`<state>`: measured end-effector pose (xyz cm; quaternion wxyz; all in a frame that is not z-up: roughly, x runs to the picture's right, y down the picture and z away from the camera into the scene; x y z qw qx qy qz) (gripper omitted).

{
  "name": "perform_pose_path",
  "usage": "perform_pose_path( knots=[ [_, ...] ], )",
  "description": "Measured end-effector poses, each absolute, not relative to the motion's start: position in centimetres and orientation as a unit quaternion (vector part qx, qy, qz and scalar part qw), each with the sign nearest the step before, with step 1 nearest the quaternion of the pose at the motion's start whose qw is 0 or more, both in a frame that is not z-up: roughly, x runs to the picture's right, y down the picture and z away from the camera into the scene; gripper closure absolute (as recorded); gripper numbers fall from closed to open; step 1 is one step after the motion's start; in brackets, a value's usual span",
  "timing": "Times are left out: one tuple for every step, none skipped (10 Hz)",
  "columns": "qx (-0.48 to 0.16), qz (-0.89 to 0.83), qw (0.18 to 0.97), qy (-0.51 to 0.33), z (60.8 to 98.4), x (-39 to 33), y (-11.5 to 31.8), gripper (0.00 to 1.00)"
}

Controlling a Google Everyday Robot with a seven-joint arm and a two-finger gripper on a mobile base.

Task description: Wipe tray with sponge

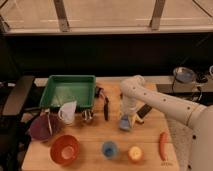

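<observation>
Reaching the large green rectangular plastic tray (70,78) is where I judge the trouble lies: it sits at the left rear of the light wooden table (95,136), well apart from the arm. Just in front of the tray's near wall stands a white plastic pitcher (66,111), and beside that a small shiny metal cup (87,116). A low sweep toward the tray could knock either one over. Further right, a long dark utensil (106,107) lies between the tray and the arm, across the shortest path, so anything dragged along the tabletop could catch it and shove it. Too shallow a lift would cause all three mishaps.

Right of the utensil is the small rectangular blue sponge. It is down at the table near its middle, not yet at the tray. I cannot tell how deep the hold goes. If it is shallow, the soft pad could twist or drop out on the way, or fold instead of pressing flat on the tray floor.

The white jointed arm (160,102) ends in a two-finger gripper (127,116) pointing down at the sponge, clenched tight on it and touching nothing else that I can make out. A flat black object (145,111) lies just beside it on the right, close enough to be nudged as the arm rises.
</observation>
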<state>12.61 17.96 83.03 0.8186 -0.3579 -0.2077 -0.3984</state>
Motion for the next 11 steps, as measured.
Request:
perform_pose_path(
  knots=[
    [-0.345,-0.389,0.831,-0.197,82.4,12.4,16.3,1.0],
    [-0.326,-0.372,0.85,-0.18,81.2,12.2,13.3,1.0],
    [-0.315,-0.359,0.862,-0.171,80.5,12.0,11.3,1.0],
    [-0.301,-0.336,0.878,-0.158,79.7,11.4,7.8,1.0],
    [-0.292,-0.311,0.892,-0.151,79.5,10.6,4.8,1.0],
    [-0.286,-0.283,0.904,-0.145,79.6,9.2,1.8,1.0],
    [-0.282,-0.264,0.911,-0.143,79.9,7.2,-0.3,1.0],
    [-0.28,-0.255,0.914,-0.144,80.0,5.4,-1.3,1.0],
    [-0.279,-0.249,0.916,-0.148,80.0,2.8,-2.2,1.0],
    [-0.279,-0.243,0.916,-0.156,79.7,-0.1,-2.6,1.0],
    [-0.282,-0.242,0.915,-0.159,79.6,-1.9,-2.6,1.0]
  ],
)
